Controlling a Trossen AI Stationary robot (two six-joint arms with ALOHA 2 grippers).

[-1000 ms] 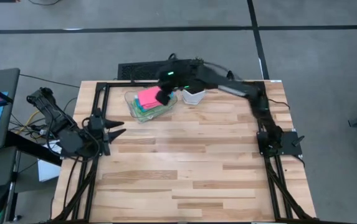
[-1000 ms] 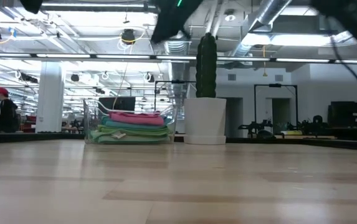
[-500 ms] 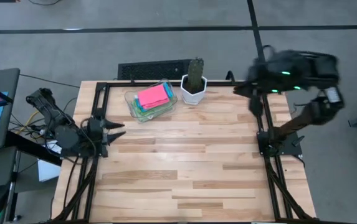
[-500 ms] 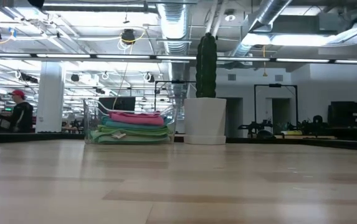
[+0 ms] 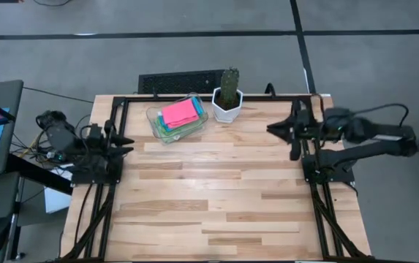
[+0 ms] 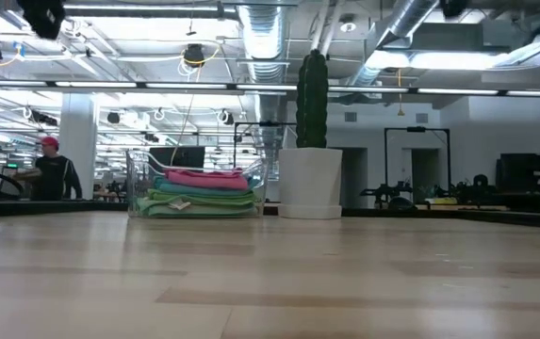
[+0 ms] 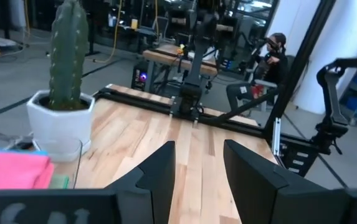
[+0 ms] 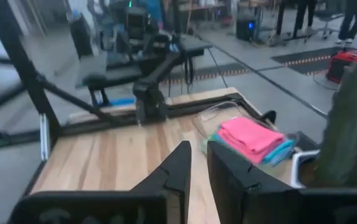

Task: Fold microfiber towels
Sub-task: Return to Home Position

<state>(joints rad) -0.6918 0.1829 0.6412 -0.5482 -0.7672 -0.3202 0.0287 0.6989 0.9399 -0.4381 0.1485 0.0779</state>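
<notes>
- Microfiber towels (image 5: 180, 113): none in either grasp; folded and stacked inside clear tray (image 5: 153, 117), about 11 o'clock from table centre.
- Left fingers (image 7: 159, 177): parted, bare wood showing through the gap, nothing between.
- Left gripper (image 5: 127, 143): at the 9 o'clock edge of the table, aimed toward 3 o'clock, well apart from tray.
- Right fingers (image 8: 179, 168): released, narrow gap, nothing between.
- Right gripper (image 5: 276, 131): near the 3 o'clock edge, aimed toward 9 o'clock, well apart from tray.
- Left arm (image 5: 63, 139): folded low outside the 9 o'clock edge.
- Right arm (image 5: 370, 131): stretched outside the 3 o'clock edge.
- Stack seen level in low view: hot pink on top, cyan under it, green layers at bottom.
- Cactus (image 5: 229, 82) in white pot (image 5: 226, 109): upright, just beside tray at its 3 o'clock.
- Table (image 5: 216, 197): pale wood planks.
- Person (image 6: 57, 169) in red cap: far back in the room, toward 9 o'clock in low view.
</notes>
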